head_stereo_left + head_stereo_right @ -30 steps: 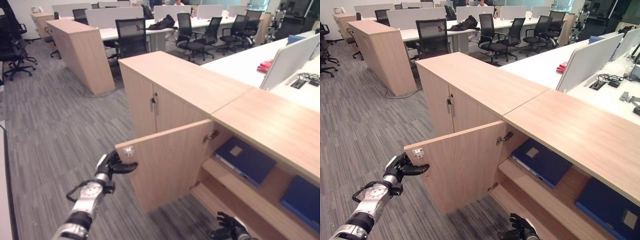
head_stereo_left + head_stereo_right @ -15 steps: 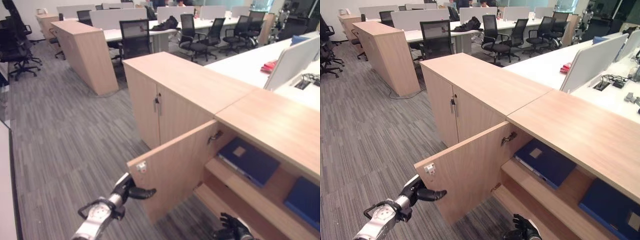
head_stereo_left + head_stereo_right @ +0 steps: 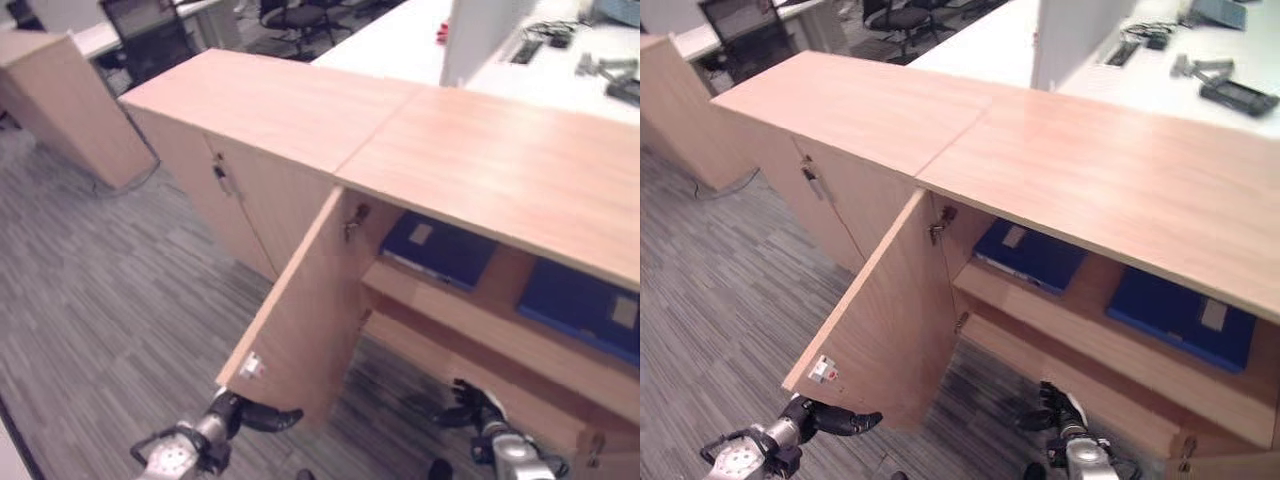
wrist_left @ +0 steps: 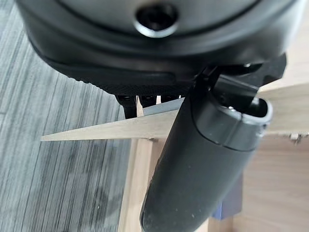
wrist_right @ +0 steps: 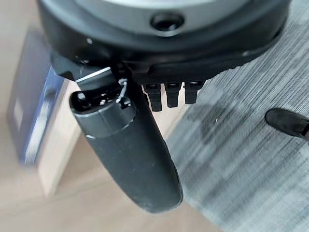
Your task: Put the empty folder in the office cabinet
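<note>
The cabinet door (image 3: 305, 310) stands swung out toward 7 o'clock, opening the office cabinet (image 3: 1160, 190) so the upper shelf (image 3: 1040, 305) can be reached. The left hand (image 3: 245, 412) sits at the door's upper free corner at 7 o'clock; in its wrist view the thumb lies along one face of the panel and the fingers (image 4: 140, 100) tuck behind the other, so it straddles the door edge, probably to steer the swing. Two blue folders lie flat on the shelf: one (image 3: 1030, 255) just inside the hinge side, the other (image 3: 1180, 312) toward 3 o'clock, apart from it. Which one is the task's empty folder I cannot tell. The right hand (image 3: 1062, 412) hangs low at 5 o'clock before the cabinet's lower part, loosely curled and holding nothing.
</note>
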Robot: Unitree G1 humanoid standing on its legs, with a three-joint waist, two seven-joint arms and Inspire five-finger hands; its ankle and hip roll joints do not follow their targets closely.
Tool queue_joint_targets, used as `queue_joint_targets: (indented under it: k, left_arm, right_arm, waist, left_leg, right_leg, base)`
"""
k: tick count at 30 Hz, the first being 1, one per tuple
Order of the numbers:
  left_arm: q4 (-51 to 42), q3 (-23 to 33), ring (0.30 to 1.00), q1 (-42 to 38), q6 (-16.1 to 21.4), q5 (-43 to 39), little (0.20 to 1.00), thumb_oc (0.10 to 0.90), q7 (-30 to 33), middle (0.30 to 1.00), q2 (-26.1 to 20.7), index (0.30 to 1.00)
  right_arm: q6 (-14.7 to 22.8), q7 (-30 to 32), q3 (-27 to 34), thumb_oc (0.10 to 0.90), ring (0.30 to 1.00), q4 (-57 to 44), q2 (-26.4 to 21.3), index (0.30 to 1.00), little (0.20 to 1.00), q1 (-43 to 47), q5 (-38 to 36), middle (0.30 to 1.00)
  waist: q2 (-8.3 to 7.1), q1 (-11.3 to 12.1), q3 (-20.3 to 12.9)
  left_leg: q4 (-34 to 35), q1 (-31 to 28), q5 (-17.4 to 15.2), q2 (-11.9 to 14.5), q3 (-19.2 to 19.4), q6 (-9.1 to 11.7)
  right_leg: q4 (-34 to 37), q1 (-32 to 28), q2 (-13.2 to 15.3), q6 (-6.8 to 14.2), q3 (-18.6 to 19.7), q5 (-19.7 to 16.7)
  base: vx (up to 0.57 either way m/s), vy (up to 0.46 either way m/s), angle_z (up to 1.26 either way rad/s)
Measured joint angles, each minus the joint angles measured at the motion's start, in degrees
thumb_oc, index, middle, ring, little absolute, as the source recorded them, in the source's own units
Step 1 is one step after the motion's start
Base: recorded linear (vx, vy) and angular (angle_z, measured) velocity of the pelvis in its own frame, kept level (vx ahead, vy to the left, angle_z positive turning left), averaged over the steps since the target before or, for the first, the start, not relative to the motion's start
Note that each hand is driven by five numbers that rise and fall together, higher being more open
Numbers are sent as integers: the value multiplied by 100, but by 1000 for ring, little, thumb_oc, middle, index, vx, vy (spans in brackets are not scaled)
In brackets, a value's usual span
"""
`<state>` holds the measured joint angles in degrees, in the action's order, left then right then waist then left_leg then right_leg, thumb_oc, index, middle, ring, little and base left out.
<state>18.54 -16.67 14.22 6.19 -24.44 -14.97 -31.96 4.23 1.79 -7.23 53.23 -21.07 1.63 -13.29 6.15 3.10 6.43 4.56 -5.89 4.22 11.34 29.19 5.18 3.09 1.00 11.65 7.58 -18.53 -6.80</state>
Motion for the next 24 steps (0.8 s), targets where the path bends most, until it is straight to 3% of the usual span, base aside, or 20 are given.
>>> queue_joint_targets:
  k: [3,4,6,7,8,11,12,13,14,15,16,17,18,19,20,22,24]
  left_arm:
    - [-1,8,900,38,-55,-10,900,800,73,900,32,900]
    - [0,-3,900,41,-90,-10,900,800,78,900,39,900]
    - [10,5,900,41,-143,-9,900,800,110,900,87,900]
    - [23,8,900,42,-160,-9,900,800,127,900,96,900]
    - [26,18,900,44,-191,-17,900,800,217,900,102,900]
    - [80,-8,900,81,-221,-71,900,800,320,900,127,900]
    - [129,-1,900,138,-222,-148,900,800,363,900,128,900]
    - [133,9,900,259,-205,-256,900,800,493,900,176,900]
    - [133,9,900,296,-197,-291,900,800,557,900,187,900]
    - [136,18,900,307,-198,-352,900,800,582,900,229,900]
    - [126,29,900,305,-202,-419,900,800,630,900,244,900]
    - [105,14,900,287,-200,-465,900,800,650,900,152,900]
    - [65,-3,900,280,-197,-466,900,800,644,900,40,900]
    - [223,-24,900,179,-214,-469,900,800,644,900,249,900]
    - [300,-56,900,78,-216,-470,900,800,669,900,365,900]
    - [292,-159,900,-133,-215,-461,900,800,652,900,432,900]
    - [194,-242,900,-271,-207,-452,900,800,496,900,654,900]
  right_arm:
    - [-36,15,-27,800,900,129,-18,900,900,-95,-41,900]
    - [-33,3,-53,800,900,141,-13,900,900,-112,-40,900]
    - [-37,-13,-99,800,900,173,5,900,900,-183,-40,900]
    - [-47,-24,-99,800,900,204,14,900,900,-210,-40,900]
    - [-62,-33,-105,800,900,332,66,900,900,-225,-41,900]
    - [-79,-23,-108,800,900,385,84,900,900,-299,-38,900]
    - [-78,-20,-200,800,900,386,79,900,900,-257,-39,900]
    - [-56,-20,-325,800,900,530,31,900,900,-86,-39,900]
    - [-52,-23,-315,800,900,633,22,900,900,13,-40,900]
    - [-52,-16,-305,800,900,693,9,900,900,138,-39,900]
    - [-114,3,-275,800,900,830,83,900,900,273,-39,900]
    - [-151,-34,-295,800,900,845,162,900,900,211,-39,900]
    - [-147,-48,-307,800,900,853,229,900,900,142,-39,900]
    - [-101,-50,-280,800,900,1116,253,900,900,297,-35,900]
    - [-69,1,-276,800,900,1187,291,900,900,472,-41,900]
    - [-21,-20,-321,800,900,1164,268,900,900,530,-40,900]
    - [-31,-33,-334,800,900,1169,204,900,900,535,-39,900]
  waist:
    - [61,-152,-34]
    - [-11,-198,2]
    - [58,-293,-39]
    - [87,-311,-47]
    - [100,-312,-42]
    - [34,-339,-21]
    - [-6,-317,5]
    - [-52,-156,5]
    - [-55,-99,7]
    - [34,-9,-12]
    - [39,205,-4]
    - [-170,169,-31]
    - [-488,154,-38]
    - [-473,182,-16]
    - [-541,222,-23]
    - [-670,240,22]
    - [-257,175,-31]
  left_leg:
    - [3,-77,-60,-4,87,110]
    - [3,-79,-96,-19,142,201]
    - [5,-92,-100,-7,260,206]
    - [6,-97,-91,15,325,214]
    - [4,-118,-44,78,441,237]
    - [-164,-148,-99,119,352,303]
    - [-426,-120,-329,50,-45,467]
    - [-890,-22,-958,-487,-1582,-181]
    - [-927,-11,-1172,-781,-2260,-505]
    - [-697,-45,-1293,-879,-2623,-686]
    - [-592,-140,-1309,-802,-2451,-478]
    - [-516,-304,-1258,-936,-2435,-419]
    - [-623,-300,-1226,-1175,-2568,-370]
    - [-1279,-46,-1276,-1237,-2944,-400]
    - [-1833,476,-1366,-1526,-3661,-587]
    - [-1320,658,-1288,-1878,-4278,-762]
    - [-563,630,-1137,-1569,-4175,-816]
  right_leg:
    - [226,-38,-29,23,128,-91]
    - [226,-1,-29,32,185,-84]
    - [218,56,-13,40,326,-81]
    - [152,68,-42,29,383,-71]
    - [-364,348,-41,-59,430,54]
    - [-439,454,-184,-126,717,156]
    - [-426,492,-280,-143,1040,196]
    - [-453,656,-373,-154,1569,203]
    - [-445,715,-388,-154,1804,203]
    - [-604,887,-519,-164,1764,258]
    - [-2300,1513,-709,-514,1827,775]
    - [-3402,1652,-722,-589,1759,1381]
    - [-3167,1491,-684,-700,1819,1576]
    - [-2684,1310,-916,-610,2139,1413]
    - [-2001,1118,-1003,-770,2609,1040]
    - [-1090,859,-944,-727,3054,611]
    - [-587,641,-1230,-498,2943,510]
  base:
    - [-22,-148,-19]
    - [-34,-186,-26]
    - [-38,-168,-22]
    - [-26,-193,-24]
    - [6,-175,-19]
    - [35,-153,-38]
    - [95,-209,-115]
    - [116,-213,-136]
    - [81,-94,-150]
    - [88,-67,-139]
    - [64,-51,-103]
    - [146,-82,-51]
    - [138,-71,-22]
    - [186,-126,-69]
    - [98,-98,-105]
    - [61,-53,-99]
    - [55,1,-118]
